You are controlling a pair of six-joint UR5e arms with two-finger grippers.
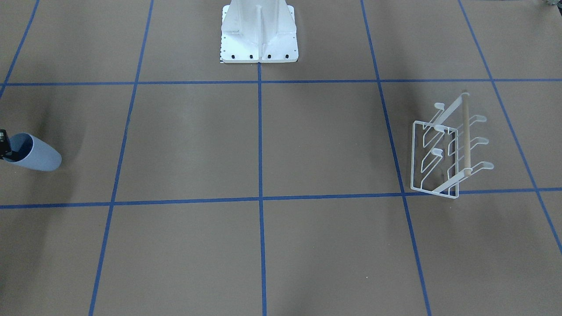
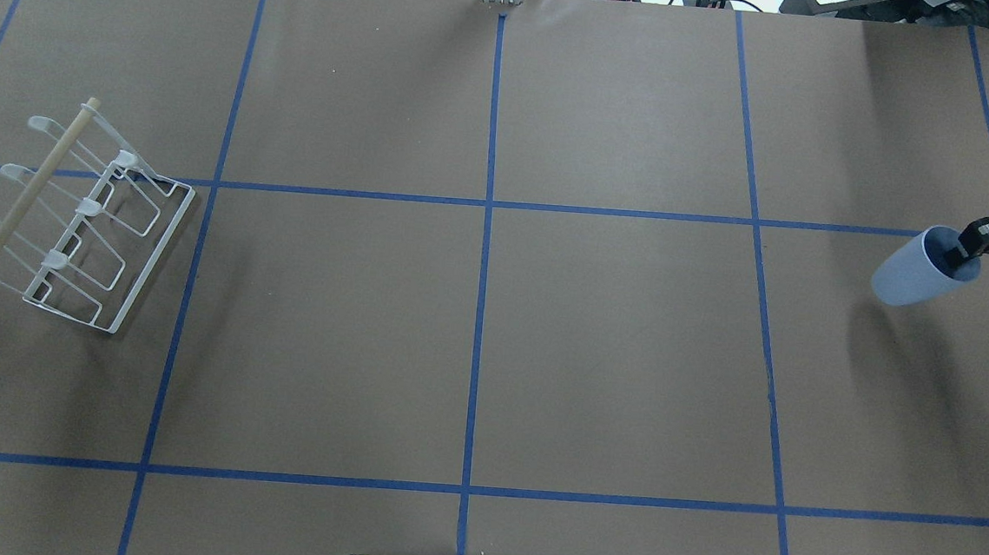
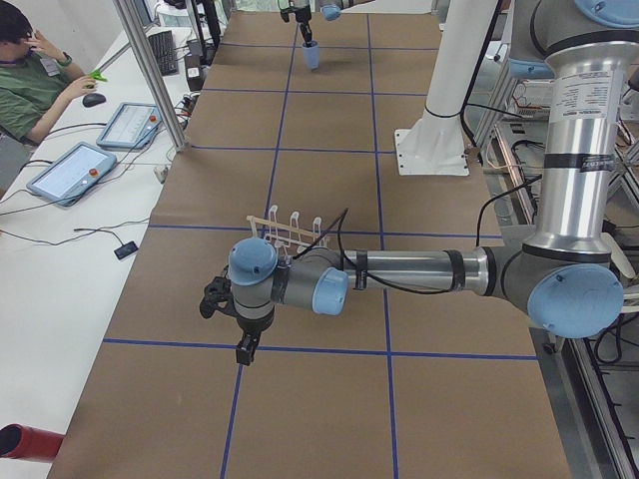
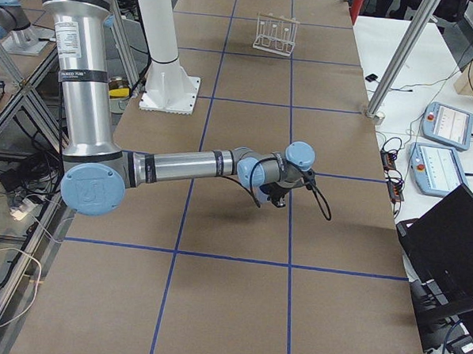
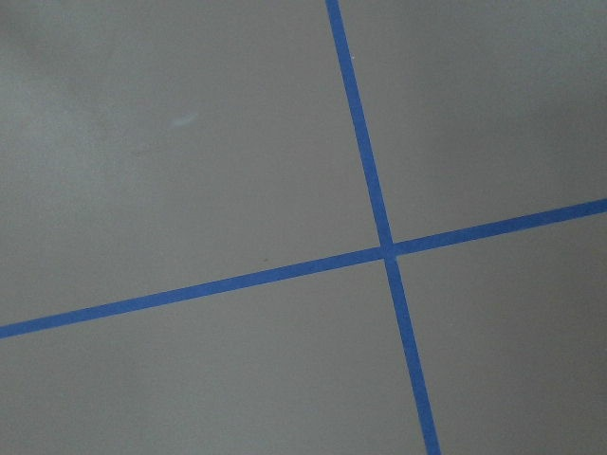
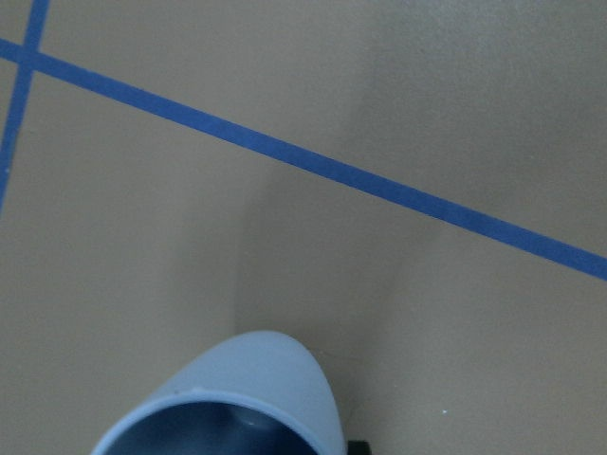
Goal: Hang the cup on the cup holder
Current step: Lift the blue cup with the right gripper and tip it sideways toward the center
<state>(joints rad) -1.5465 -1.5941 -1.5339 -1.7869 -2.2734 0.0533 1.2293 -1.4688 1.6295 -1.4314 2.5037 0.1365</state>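
The pale blue cup [image 2: 921,274] hangs tilted above the table at the far right of the overhead view, its mouth toward my right gripper [image 2: 971,248]. That gripper is shut on the cup's rim, with one finger inside the mouth. The cup also shows in the front view [image 1: 38,154] and at the bottom of the right wrist view [image 6: 266,379]. The white wire cup holder [image 2: 154,261] with its wooden dowel [image 2: 31,188] stands at the table's far left, also in the front view [image 1: 413,156]. My left gripper [image 3: 232,321] hovers near the holder and shows only in the exterior left view, so I cannot tell its state.
The white bolted robot base [image 1: 259,39] stands at the middle of the robot's table edge. Blue tape lines grid the brown table. An operator [image 3: 30,70] sits beyond the far edge with tablets [image 3: 75,170] and a metal post [image 3: 150,70].
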